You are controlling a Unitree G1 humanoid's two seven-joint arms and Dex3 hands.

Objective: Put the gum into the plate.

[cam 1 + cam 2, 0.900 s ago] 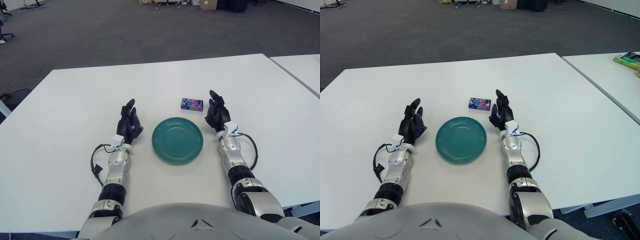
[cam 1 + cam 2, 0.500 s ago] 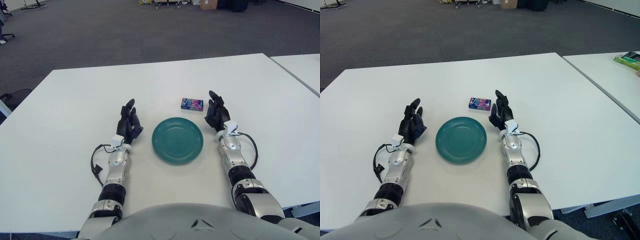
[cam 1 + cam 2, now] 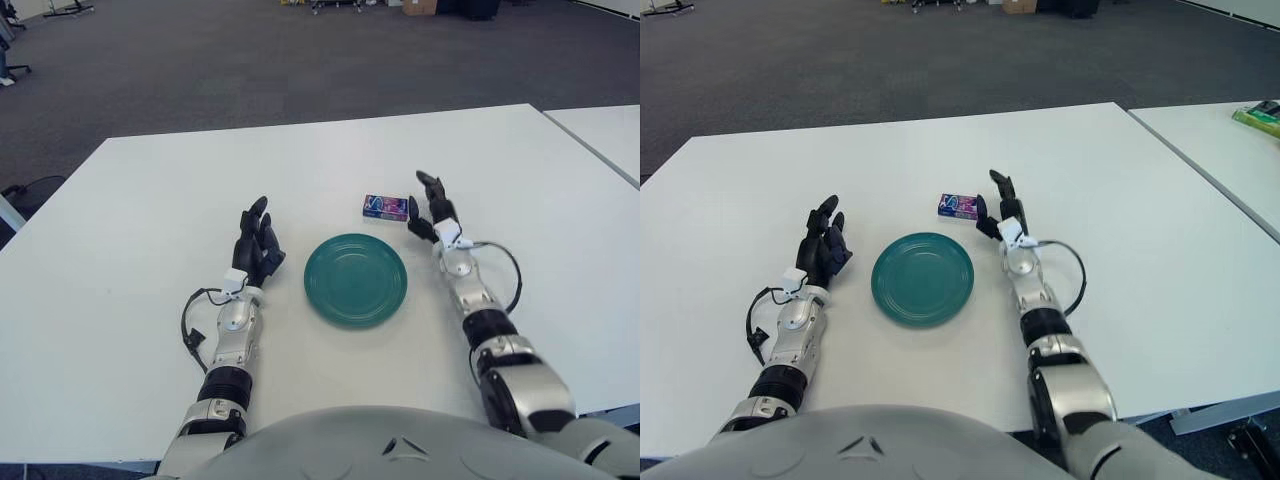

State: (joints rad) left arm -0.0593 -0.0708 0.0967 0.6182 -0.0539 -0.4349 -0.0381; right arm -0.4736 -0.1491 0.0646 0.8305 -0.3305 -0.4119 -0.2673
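Note:
A small purple and blue gum pack (image 3: pixel 384 207) lies flat on the white table (image 3: pixel 150 200), just beyond the far rim of a round teal plate (image 3: pixel 355 279). My right hand (image 3: pixel 428 206) is raised above the table right beside the pack, on its right, fingers spread and holding nothing. My left hand (image 3: pixel 257 244) shows left of the plate, fingers open and pointing away from me. In the right eye view the gum pack (image 3: pixel 959 206) sits just left of the right hand (image 3: pixel 998 206). The plate holds nothing.
A second white table (image 3: pixel 1230 160) stands to the right with a green object (image 3: pixel 1260 119) on its far edge. Grey carpet floor lies beyond the table's far edge.
My right hand has moved forward and lifted, still open by the gum pack's right side. The left hand, plate and gum pack have stayed in place.

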